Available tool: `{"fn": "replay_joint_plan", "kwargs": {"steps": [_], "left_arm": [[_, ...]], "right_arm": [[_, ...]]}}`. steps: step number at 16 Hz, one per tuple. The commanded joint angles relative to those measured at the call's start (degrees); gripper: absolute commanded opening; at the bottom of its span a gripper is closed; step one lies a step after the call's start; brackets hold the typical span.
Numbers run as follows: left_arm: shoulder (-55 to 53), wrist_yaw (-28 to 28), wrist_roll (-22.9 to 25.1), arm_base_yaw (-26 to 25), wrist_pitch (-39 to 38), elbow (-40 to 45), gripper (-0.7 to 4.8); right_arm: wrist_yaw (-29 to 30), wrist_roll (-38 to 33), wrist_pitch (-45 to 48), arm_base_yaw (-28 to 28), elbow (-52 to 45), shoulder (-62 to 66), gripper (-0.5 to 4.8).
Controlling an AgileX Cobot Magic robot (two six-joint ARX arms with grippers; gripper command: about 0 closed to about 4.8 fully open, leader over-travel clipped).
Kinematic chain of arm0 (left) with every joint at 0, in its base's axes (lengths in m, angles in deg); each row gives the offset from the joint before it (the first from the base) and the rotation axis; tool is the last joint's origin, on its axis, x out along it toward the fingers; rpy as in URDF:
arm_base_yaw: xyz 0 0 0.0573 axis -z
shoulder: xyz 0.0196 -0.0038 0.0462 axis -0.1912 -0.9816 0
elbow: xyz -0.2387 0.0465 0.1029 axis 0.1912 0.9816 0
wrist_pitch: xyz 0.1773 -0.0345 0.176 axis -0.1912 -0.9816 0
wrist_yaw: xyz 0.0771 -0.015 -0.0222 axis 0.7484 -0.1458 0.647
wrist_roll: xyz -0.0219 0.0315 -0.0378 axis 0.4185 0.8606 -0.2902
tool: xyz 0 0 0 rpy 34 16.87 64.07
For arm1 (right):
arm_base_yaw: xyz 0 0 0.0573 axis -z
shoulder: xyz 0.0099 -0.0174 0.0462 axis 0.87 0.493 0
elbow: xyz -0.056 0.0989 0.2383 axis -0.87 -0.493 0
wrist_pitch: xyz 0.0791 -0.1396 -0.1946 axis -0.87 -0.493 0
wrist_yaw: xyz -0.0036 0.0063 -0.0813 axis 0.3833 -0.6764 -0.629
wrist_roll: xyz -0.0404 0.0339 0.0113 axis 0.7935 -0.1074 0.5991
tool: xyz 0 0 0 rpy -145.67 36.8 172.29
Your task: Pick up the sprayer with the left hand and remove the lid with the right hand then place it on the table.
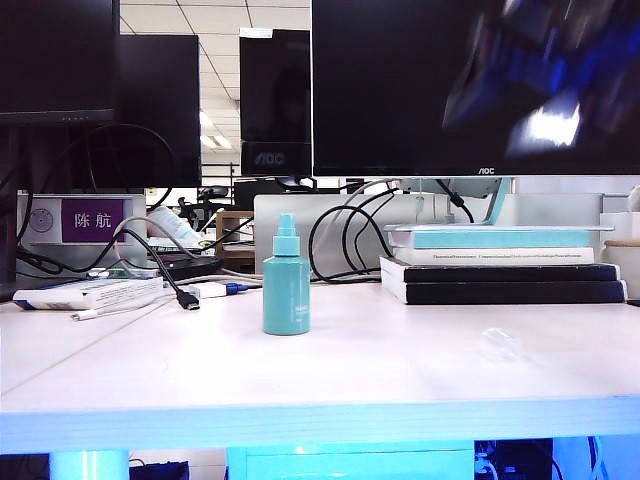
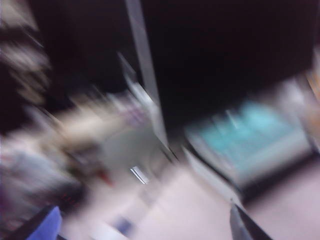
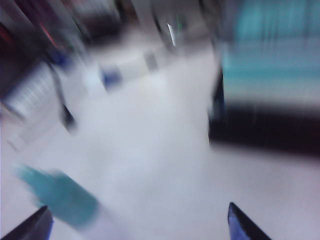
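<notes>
The teal sprayer stands upright on the white table, near its middle, with nothing touching it. A faint clear shape, the lid, lies on the table to the right of it. Neither arm shows clearly in the exterior view. In the badly blurred left wrist view my left gripper is open over the table, with nothing between its fingertips. My right gripper is open too and holds nothing. The sprayer is a teal smear beside one of its fingertips.
A stack of books lies at the back right, with monitors behind it. Cables, a white box and a pen lie at the back left. A blurred dark-blue shape crosses the upper right.
</notes>
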Motion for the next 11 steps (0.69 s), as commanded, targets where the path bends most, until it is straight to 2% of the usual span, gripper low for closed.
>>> {"fn": "replay_joint_plan", "kwargs": {"steps": [1,2,3,4,5,7,8,9,11], "left_arm": [[15.1,8.63,4.48,-0.09,-10.12,0.13,3.64],[18.71,11.37,4.26,-0.09,-13.22,1.31,3.63],[22.77,15.58,4.09,-0.07,-14.69,4.74,3.62],[26.05,15.98,2.91,0.0,-15.15,8.26,3.62],[28.72,15.63,1.36,0.0,-15.17,11.04,3.6],[36.3,13.62,-0.44,0.02,-14.88,18.12,3.01],[40.11,13.57,-0.39,0.02,-14.03,21.66,2.97],[41.38,13.57,-0.15,0.02,-14.01,23.41,2.95],[41.57,8.13,-3.06,0.02,-12.41,28.79,2.94]], "right_arm": [[-6.95,2.08,-0.9,-0.02,0.04,-14.23,4.79],[-8.28,2.08,-0.83,-0.02,-0.17,-17.59,4.66],[-8.39,1.99,-0.87,-0.04,-1.25,-20.74,3.43],[-7.96,1.73,-1.6,-0.11,-3.06,-23.45,2.54],[-8.04,1.66,-2.03,-0.81,-4.85,-25.59,2.29],[-15.28,4.26,-2.03,-4.76,-12.52,-33.73,1.26],[-20.74,4.61,-0.81,-7.82,-18.97,-39.36,0.93],[-22.4,4.46,0.61,-9.31,-22.69,-41.75,0.93],[-22.93,1.49,6.93,-11.72,-33.22,-45.03,0.89]]}}
